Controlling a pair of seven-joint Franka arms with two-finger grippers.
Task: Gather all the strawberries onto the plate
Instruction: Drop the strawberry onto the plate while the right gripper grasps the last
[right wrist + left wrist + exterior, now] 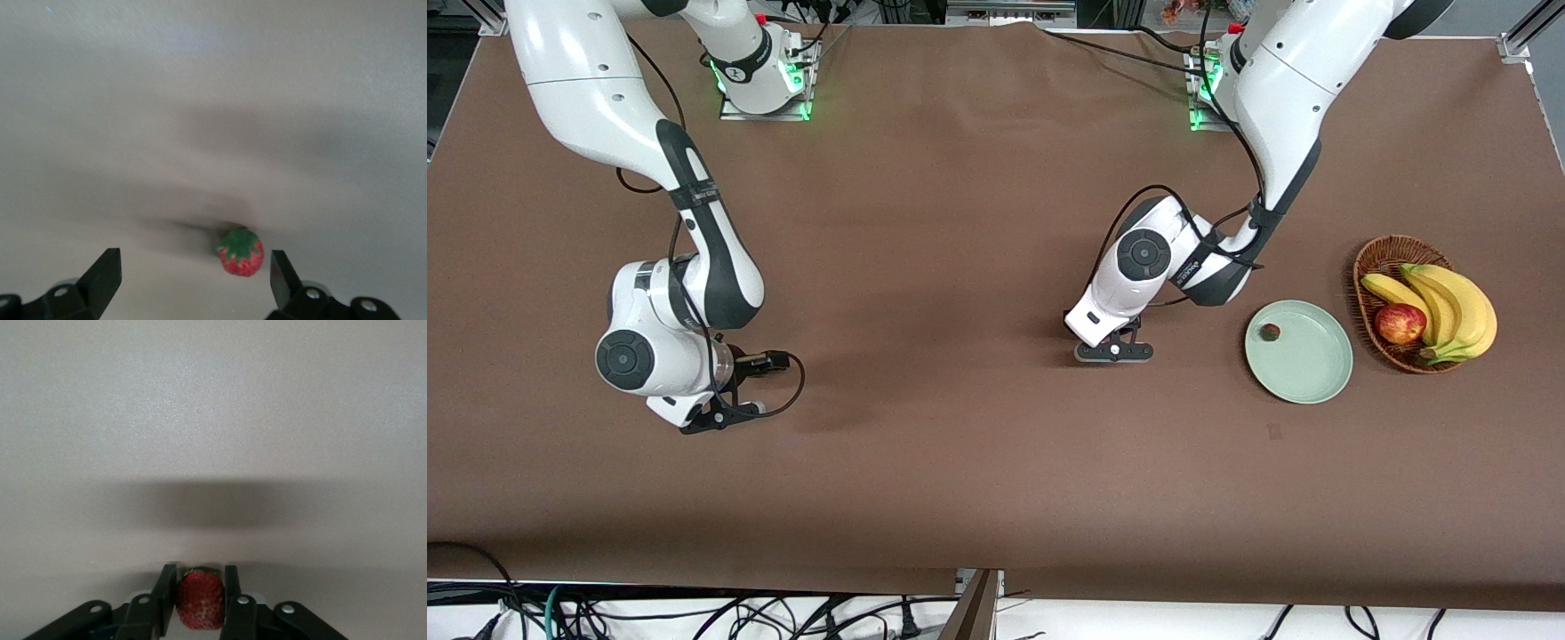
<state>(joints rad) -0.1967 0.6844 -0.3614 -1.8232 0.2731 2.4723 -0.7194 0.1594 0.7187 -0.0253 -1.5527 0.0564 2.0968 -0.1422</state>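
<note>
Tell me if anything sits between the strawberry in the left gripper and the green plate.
Nothing visible does. The left gripper is shut on a strawberry low over the table, and only bare brown tabletop lies between it and the plate toward the left arm's end. The basket stands past the plate.

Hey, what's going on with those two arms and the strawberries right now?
Left end effector shut on a strawberry. Right end effector open above another strawberry. Third berry in plate. Nothing blocking.
</note>
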